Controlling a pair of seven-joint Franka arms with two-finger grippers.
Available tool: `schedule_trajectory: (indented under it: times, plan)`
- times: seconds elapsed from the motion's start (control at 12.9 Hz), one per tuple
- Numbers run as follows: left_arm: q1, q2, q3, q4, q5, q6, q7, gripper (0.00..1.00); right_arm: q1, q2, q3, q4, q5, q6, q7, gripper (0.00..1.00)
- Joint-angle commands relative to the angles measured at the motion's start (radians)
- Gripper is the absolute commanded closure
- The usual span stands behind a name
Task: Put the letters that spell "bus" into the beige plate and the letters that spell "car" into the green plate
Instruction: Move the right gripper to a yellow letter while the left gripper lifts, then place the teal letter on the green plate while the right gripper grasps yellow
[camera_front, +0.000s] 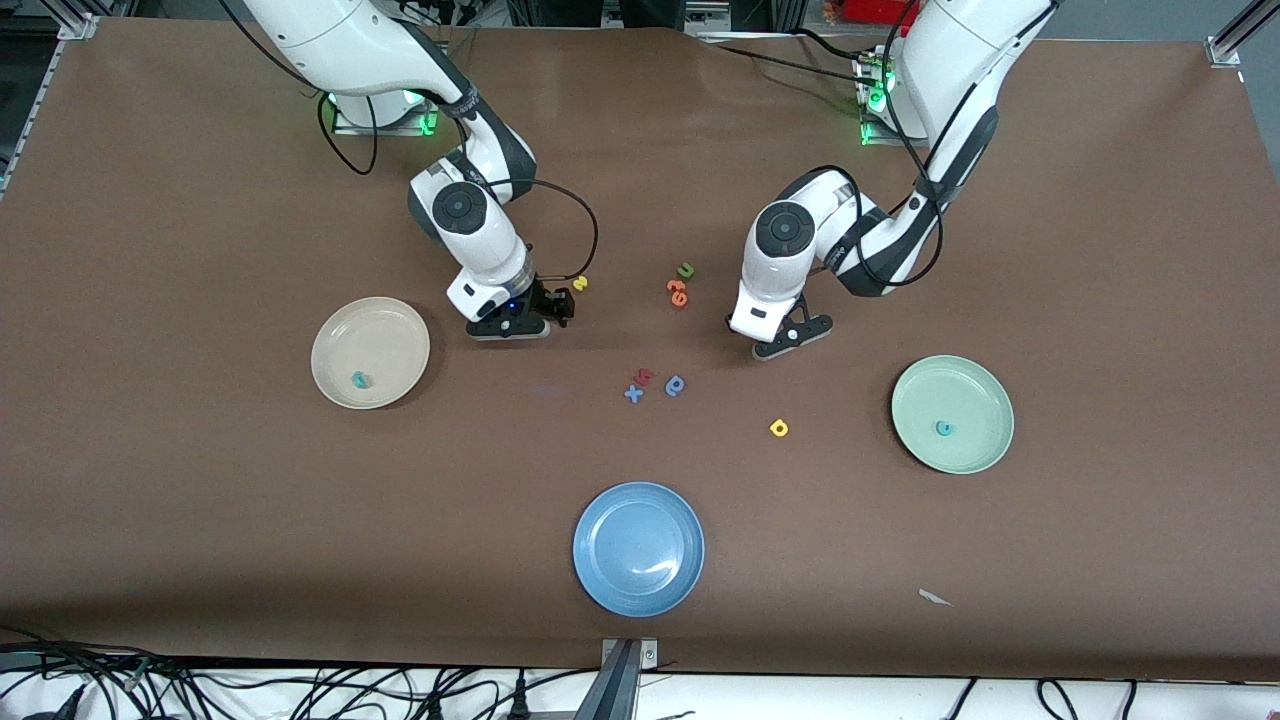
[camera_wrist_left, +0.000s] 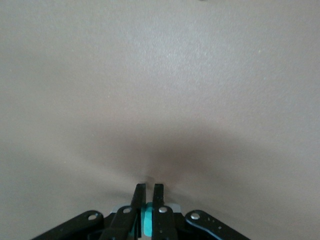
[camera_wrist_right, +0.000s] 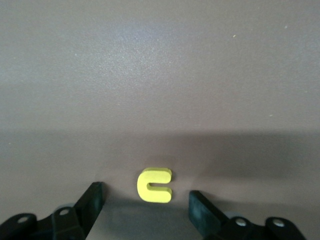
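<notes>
From the front, the round cream-beige plate lies toward the right arm's end of the table with the small teal foam b already in it, and the round pale mint-green plate lies toward the left arm's end holding the small teal foam c. Farther from the camera than the beige plate, the right gripper is low at the table; the left gripper hangs over bare tabletop between the two plates. The left wrist view shows its fingers clenched on a sliver of teal foam, probably the r. The right wrist view shows the small yellow foam u lying flat on the brown tabletop between spread fingers, not yet pinched. The step appears to be picking up the u; next the jaws must close on it squarely, then lift and carry it to the beige plate.
</notes>
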Motion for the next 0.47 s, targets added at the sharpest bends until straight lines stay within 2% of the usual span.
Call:
schedule_trajectory:
  times: [0.0, 0.16, 0.39]
  plan:
    - [0.045, 0.003, -0.003, 0.054, 0.029, -0.079, 0.077, 1.0, 0.019, 0.026, -0.014, 0.014, -0.02, 0.024, 0.019, 0.35]
    - [0.111, 0.003, -0.007, 0.135, 0.026, -0.183, 0.205, 1.0, 0.019, 0.024, -0.02, 0.014, -0.023, 0.022, 0.019, 0.39]
    - [0.237, -0.003, -0.007, 0.189, 0.026, -0.203, 0.463, 1.0, 0.019, 0.021, -0.032, 0.014, -0.038, 0.022, 0.016, 0.39]
